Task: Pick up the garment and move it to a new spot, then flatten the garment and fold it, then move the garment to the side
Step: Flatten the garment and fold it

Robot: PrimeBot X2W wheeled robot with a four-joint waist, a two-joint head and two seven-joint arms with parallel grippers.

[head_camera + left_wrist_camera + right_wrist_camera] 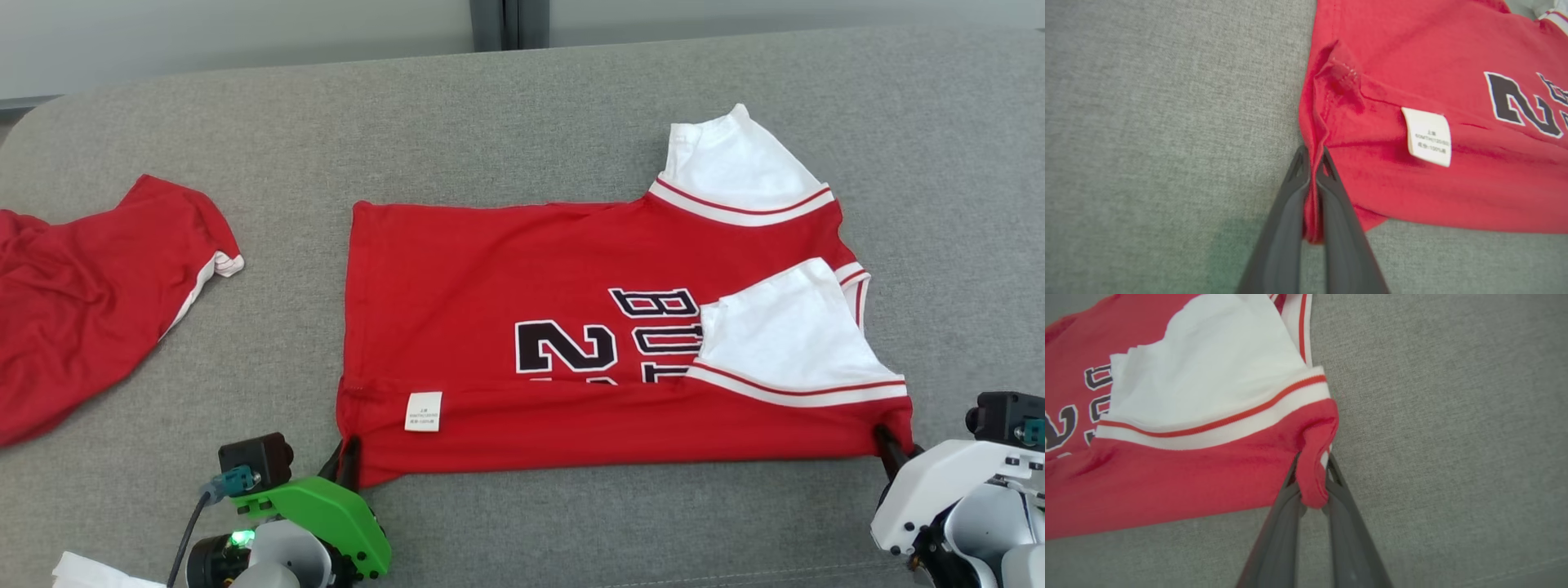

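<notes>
Grey woven surface [522,106] holds the red jersey with white sleeves and black lettering [490,278]. Left gripper [1312,159] clamps the jersey's near left corner, right gripper [1312,467] its near right corner. Another red cloth [73,302] lies well left of it.

Open cushion [571,98] behind jersey [490,269]; red cloth [82,302], poss. 2nd garment, blocking left
</notes>
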